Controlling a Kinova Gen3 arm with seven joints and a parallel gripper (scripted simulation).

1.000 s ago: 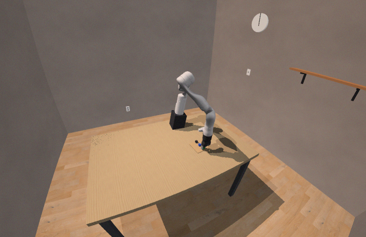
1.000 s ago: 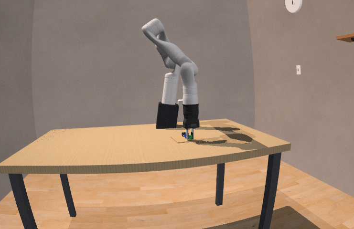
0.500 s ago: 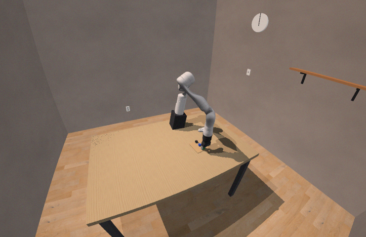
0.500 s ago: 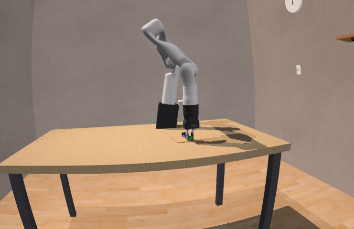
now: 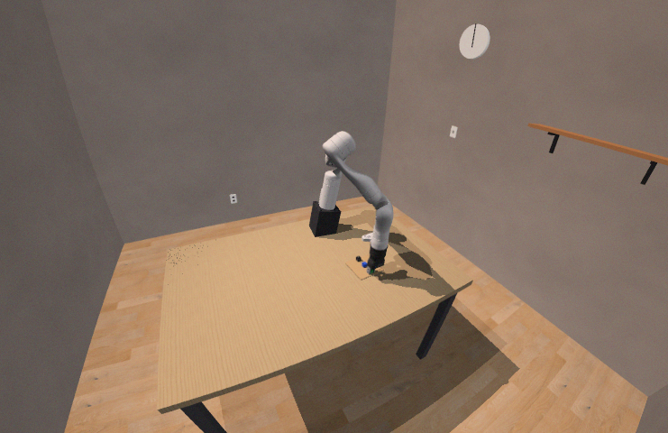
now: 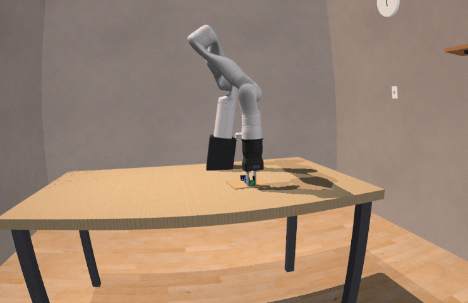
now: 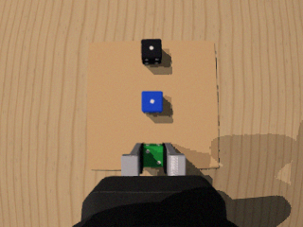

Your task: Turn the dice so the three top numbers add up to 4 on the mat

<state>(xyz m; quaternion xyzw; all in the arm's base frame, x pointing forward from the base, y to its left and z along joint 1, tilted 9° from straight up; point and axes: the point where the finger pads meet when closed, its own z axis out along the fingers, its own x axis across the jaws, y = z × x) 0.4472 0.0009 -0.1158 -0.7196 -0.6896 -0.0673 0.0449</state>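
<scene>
A square tan mat [image 7: 114, 118] [image 6: 235, 184] lies on the table. A black die [image 7: 151, 51] [image 5: 358, 258] sits at its far edge with one pip on top. A blue die [image 7: 151, 101] [image 5: 364, 264] sits near the middle, also with one pip on top. My gripper [image 7: 152, 152] [image 6: 251, 181] points down at the near edge, shut on a green die [image 7: 153, 158]. The green die shows two diagonal pips on top and part of its far side. Its underside is hidden, so I cannot tell whether it touches the mat.
The wooden table [image 5: 242, 306] [image 6: 134, 199] extends widely to the left in the top and exterior views. The black robot base [image 5: 324, 219] [image 6: 221, 153] stands behind the mat. The arm's shadow falls to the right of the mat.
</scene>
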